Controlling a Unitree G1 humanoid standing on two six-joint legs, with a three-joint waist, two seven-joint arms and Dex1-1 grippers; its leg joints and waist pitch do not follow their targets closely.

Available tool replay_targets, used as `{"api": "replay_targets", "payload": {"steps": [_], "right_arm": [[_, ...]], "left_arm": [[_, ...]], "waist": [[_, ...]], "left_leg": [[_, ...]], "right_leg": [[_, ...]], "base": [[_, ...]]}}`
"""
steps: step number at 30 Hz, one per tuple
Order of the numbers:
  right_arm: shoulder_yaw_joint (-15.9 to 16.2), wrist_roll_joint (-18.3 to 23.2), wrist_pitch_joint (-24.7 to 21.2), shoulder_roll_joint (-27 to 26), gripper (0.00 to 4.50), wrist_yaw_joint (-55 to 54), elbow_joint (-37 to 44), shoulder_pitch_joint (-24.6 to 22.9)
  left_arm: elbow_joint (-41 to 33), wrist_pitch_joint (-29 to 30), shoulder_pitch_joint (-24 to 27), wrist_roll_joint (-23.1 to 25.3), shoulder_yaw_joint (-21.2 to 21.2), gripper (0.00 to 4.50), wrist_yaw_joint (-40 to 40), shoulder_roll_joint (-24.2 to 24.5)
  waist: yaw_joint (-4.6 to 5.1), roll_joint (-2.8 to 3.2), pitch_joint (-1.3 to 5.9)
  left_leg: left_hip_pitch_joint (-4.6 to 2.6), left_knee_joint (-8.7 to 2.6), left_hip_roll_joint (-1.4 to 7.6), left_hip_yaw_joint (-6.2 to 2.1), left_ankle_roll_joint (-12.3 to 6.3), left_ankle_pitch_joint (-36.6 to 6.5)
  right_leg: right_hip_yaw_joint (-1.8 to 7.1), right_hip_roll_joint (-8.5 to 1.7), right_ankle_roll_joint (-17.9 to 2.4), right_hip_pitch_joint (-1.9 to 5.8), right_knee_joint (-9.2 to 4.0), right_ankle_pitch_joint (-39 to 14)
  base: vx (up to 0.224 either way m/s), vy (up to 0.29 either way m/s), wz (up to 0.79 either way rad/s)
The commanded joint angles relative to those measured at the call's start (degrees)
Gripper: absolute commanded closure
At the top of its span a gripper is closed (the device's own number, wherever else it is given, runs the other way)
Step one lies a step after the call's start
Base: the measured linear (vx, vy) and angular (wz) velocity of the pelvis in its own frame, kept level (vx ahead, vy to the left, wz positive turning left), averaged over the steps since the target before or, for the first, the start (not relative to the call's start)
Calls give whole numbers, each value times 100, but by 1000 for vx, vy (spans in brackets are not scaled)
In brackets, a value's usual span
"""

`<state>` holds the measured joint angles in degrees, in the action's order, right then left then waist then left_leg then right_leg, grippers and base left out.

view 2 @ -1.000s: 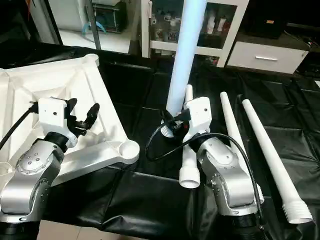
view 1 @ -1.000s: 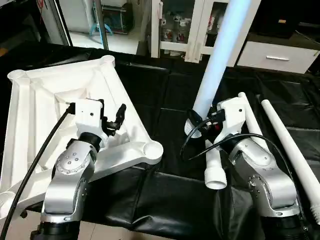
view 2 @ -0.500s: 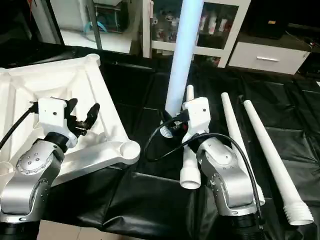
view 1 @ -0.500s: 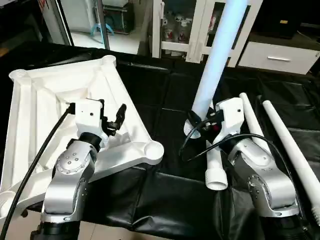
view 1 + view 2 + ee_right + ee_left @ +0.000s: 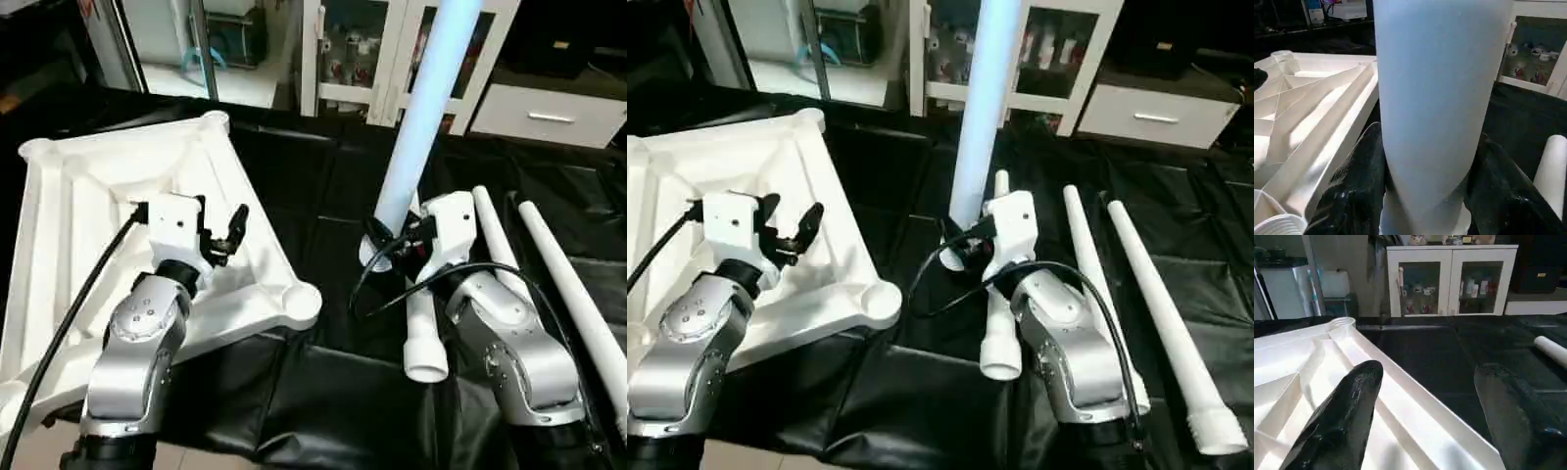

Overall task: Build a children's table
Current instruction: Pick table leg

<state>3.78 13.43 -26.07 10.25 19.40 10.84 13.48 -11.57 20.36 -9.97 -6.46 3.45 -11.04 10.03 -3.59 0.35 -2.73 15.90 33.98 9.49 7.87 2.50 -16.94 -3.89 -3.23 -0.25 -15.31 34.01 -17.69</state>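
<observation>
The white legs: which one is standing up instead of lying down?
The leg in the right gripper stands nearly upright. The other three legs lie flat on the black table.

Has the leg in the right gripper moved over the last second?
Yes. The held leg has tilted nearer upright, judged against the white cabinet behind it.

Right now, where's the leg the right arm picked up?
The held leg stands nearly upright in the right tool, right of the tabletop, just above the leg lying on the black cover.
</observation>
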Motion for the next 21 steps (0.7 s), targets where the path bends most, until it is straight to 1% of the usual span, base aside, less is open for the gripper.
{"api": "replay_targets", "payload": {"steps": [1,2,3,4,5,6,7,8,9,10,11,12,13,14,15,16,17,18,19,20,21], "right_arm": [[-31,-8,79,18,262,15,9,32],[-29,-9,79,17,262,12,11,30],[-28,-11,79,18,262,7,8,30],[-29,-10,79,19,262,5,6,30],[-24,-14,78,18,262,-1,12,26],[-18,-18,74,16,262,-8,19,22],[-17,-19,73,16,262,-10,21,21],[-14,-22,71,15,262,-14,24,19],[-10,-29,70,13,262,-17,26,16],[-10,-37,70,10,262,-15,26,13],[-8,-48,68,13,262,-18,26,7],[-3,-53,68,16,262,-19,26,5],[1,-53,69,20,262,-22,27,4],[3,-54,69,25,262,-27,29,1],[5,-57,65,24,262,-37,42,-12],[5,-57,65,24,262,-37,42,-12],[-1,-58,62,18,262,-45,50,-21],[-2,-57,61,17,262,-48,51,-23],[-15,-57,54,8,262,-54,58,-34],[-20,-66,52,-3,262,-54,61,-38],[-23,-72,49,-13,262,-58,66,-46]], "left_arm": [[-115,69,-39,-14,-34,103,-33,14],[-119,69,-35,-16,-34,103,-36,17],[-119,70,-33,-19,-36,103,-40,21],[-117,71,-33,-19,-37,103,-40,22],[-121,74,-29,-22,-38,103,-44,23],[-128,86,-26,-36,-42,103,-59,25],[-130,89,-25,-37,-46,103,-63,26],[-134,95,-24,-40,-56,103,-69,28],[-133,97,-24,-42,-69,103,-70,31],[-130,95,-25,-40,-73,103,-67,32],[-122,96,-27,-37,-76,103,-67,40],[-120,97,-29,-35,-76,103,-66,45],[-119,98,-29,-34,-75,103,-65,48],[-115,95,-31,-27,-76,103,-61,52],[-103,68,-26,7,-88,103,-67,79],[-103,68,-26,7,-88,103,-67,79],[-98,75,-21,21,-104,103,-87,101],[-96,75,-19,19,-108,103,-95,105],[-100,86,-7,-4,-132,103,-134,130],[-104,99,2,-18,-142,103,-166,144],[-107,110,14,-23,-157,103,-211,171]], "waist": [[49,111,489],[124,81,446],[154,71,482],[160,2,442],[95,-41,408],[-134,-159,390],[-252,-178,364],[-322,-83,368],[-266,92,358],[-1,282,452],[195,414,470],[198,342,600],[146,294,484],[141,227,483],[116,172,381],[135,-14,362],[58,-348,403],[-125,-344,422],[-139,-287,431],[-67,-206,394],[8,-95,390]], "left_leg": [[-313,-309,141,-225,-1621,1383],[-363,-311,199,-323,-1862,1480],[-630,-245,306,-467,-2231,1633],[-553,-187,258,-455,-2410,1670],[-356,-115,54,-294,-2330,1556],[449,287,-502,6,-1971,938],[919,617,-301,-136,-1373,440],[942,612,-135,-221,-1023,404],[786,211,75,-260,-501,697],[36,-184,387,-653,-1186,1364],[-463,-241,696,-1104,-1981,1664],[-747,-47,914,-1310,-2836,2392],[-394,-137,749,-1055,-2746,2424],[-334,-208,655,-939,-2693,2222],[-118,-325,422,-583,-2484,1531],[-30,-260,297,-478,-2340,1246],[343,78,-267,-197,-1822,552],[464,462,-407,-241,-1179,194],[553,341,-270,-399,-557,893],[578,119,-186,-396,-238,1652],[563,50,-126,-352,-102,1788]], "right_leg": [[64,-21,-928,122,-16,817],[46,-31,-835,17,26,711],[54,-121,-712,-246,135,568],[160,-206,-685,-244,143,648],[260,-215,-762,-45,34,823],[766,-354,-986,745,-238,1244],[1120,-679,-1242,1054,-398,1681],[1106,-770,-1284,1019,-407,1960],[689,-336,-1032,778,-232,2162],[42,192,-363,124,361,1469],[-68,144,-126,-526,766,208],[-1,-96,208,-947,1024,-711],[21,-128,447,-1017,1138,-267],[23,-127,477,-1047,1121,7],[25,-99,278,-1049,932,692],[196,-214,35,-915,517,1213],[620,-463,50,-444,-104,1220],[1089,-950,-164,-176,-306,305],[913,-907,-228,-87,-119,1045],[665,-594,-231,-233,14,2102],[519,-342,-371,-351,39,2392]], "base": [[78,-29,9],[104,-52,9],[62,-38,9],[62,-38,9],[57,-20,12],[66,21,21],[66,21,21],[54,58,28],[0,0,0],[0,0,0],[0,0,0],[70,-32,-14],[70,-32,-14],[0,0,0],[0,0,0],[0,0,0],[5,-82,11],[16,-89,8],[16,-89,8],[12,-65,-11],[0,0,0]]}}
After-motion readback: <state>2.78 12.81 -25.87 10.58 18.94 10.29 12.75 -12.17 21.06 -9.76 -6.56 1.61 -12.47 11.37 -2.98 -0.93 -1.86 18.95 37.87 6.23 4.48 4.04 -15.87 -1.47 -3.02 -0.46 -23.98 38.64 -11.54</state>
